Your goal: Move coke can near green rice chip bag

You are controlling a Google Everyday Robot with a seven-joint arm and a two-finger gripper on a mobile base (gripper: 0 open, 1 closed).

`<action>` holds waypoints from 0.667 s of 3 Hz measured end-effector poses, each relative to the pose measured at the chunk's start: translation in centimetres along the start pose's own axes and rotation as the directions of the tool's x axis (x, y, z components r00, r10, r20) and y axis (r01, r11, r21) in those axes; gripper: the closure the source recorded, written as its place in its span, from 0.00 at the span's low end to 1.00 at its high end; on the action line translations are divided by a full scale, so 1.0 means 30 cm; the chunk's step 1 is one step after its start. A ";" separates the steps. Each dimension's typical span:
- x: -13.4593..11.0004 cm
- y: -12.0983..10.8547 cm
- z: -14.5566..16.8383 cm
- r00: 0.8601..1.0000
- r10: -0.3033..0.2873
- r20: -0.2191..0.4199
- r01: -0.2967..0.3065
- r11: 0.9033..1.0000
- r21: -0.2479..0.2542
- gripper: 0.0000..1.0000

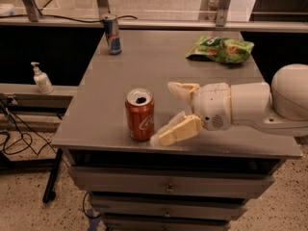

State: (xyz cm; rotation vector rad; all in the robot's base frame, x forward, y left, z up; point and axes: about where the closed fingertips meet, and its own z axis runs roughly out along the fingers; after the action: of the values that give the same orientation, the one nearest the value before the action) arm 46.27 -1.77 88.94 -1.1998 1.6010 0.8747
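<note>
The coke can (140, 115), red with white script and an opened silver top, stands upright near the front edge of the grey table (159, 66). The green rice chip bag (220, 49) lies at the table's far right. My gripper (163, 113) reaches in from the right, just right of the can at its height. Its two tan fingers (176, 131) are spread wide and point left toward the can without touching it. The gripper is open and holds nothing.
A slim blue-and-silver can (112, 33) stands at the table's far left corner. A white pump bottle (42, 79) sits on a lower ledge to the left. Drawers (168, 186) are below the table front. Cables (14, 138) lie on the floor at left.
</note>
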 end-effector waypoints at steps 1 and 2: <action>0.001 0.000 0.000 1.000 -0.001 -0.001 0.001 1.000 0.000 0.00; 0.008 0.010 0.019 1.000 -0.010 0.024 0.010 1.000 -0.002 0.00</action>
State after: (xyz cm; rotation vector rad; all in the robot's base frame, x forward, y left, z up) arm 46.09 -1.26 88.52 -1.1936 1.5740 0.8808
